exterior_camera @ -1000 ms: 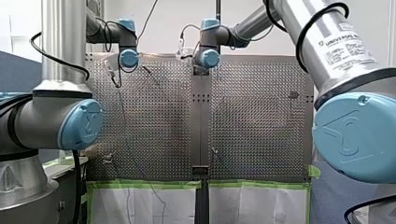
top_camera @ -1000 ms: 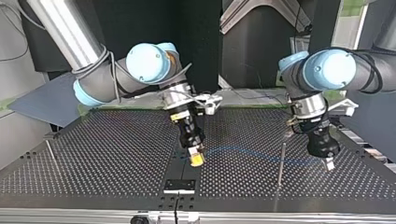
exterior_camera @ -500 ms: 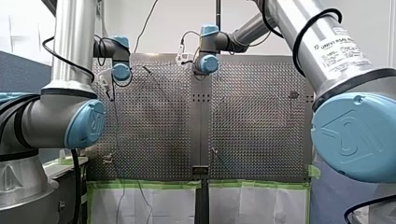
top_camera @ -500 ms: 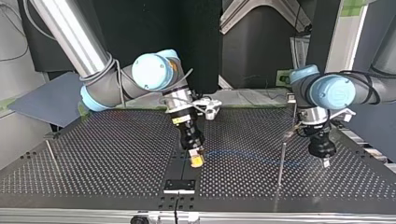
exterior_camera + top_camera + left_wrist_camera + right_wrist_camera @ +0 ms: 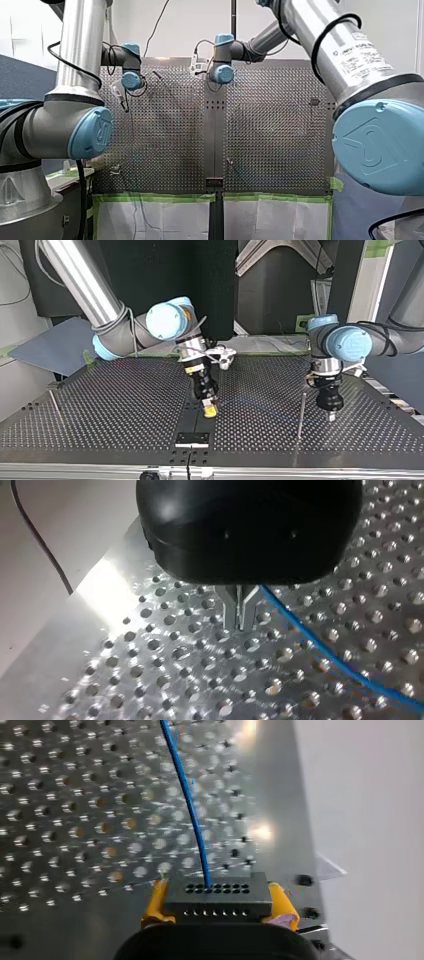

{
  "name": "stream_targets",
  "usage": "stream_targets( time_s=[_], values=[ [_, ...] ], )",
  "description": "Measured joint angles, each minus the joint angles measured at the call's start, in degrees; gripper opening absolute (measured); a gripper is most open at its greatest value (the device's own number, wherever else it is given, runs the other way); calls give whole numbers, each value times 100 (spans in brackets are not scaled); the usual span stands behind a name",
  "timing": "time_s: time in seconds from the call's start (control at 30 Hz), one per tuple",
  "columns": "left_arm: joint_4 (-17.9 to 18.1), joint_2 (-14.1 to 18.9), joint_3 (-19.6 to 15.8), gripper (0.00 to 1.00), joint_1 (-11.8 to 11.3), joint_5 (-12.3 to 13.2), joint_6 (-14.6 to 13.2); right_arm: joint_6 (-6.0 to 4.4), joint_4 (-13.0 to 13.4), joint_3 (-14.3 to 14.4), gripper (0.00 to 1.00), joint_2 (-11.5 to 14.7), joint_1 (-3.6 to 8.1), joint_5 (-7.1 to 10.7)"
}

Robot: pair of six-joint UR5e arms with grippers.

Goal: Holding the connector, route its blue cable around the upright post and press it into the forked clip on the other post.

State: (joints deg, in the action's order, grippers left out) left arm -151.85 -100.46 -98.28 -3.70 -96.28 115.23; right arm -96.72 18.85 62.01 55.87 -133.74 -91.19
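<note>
My right gripper is shut on the dark grey connector, which sits between its yellow pads. It is low over the table's centre strip. The blue cable leaves the connector and runs across the perforated plate. It shows faintly in the top view, heading toward the upright post. My left gripper hangs upright just beyond that post, on the top view's right. Its metal fingers are shut just above the plate. The cable passes close beside them and is not between the tips.
A second thin post stands at the top view's far left; its tip is too small to read. A black plate sits at the perforated table's near edge. Small fixtures stand near the arms' bases.
My left gripper has swung upright and moved toward the top view's left, closer to the upright post. My right gripper has shifted only slightly, with the connector still in it.
</note>
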Motion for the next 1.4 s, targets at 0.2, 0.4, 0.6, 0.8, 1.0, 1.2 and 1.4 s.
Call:
stream_targets(
  time_s=[0.2,0.4,0.6,0.8,1.0,1.2,1.4],
  values=[
    [-31,-178,1,14,9,307,26,10,-74,1,0,-131,5,-16],
    [-46,-291,-5,41,31,604,-38,62,-275,1,0,-309,12,-42],
    [-112,-300,-41,73,34,576,-27,131,-487,8,0,-545,-16,-161],
    [-83,-302,-151,84,23,428,188,237,-658,31,0,-767,-42,-311],
    [-69,-302,-186,84,16,406,262,256,-500,257,0,-885,-51,-407],
    [-65,-302,-188,84,19,408,275,251,-213,554,0,-903,-58,-433],
    [-65,-304,-188,84,21,420,315,232,60,833,0,-909,-57,-511]
  ],
)
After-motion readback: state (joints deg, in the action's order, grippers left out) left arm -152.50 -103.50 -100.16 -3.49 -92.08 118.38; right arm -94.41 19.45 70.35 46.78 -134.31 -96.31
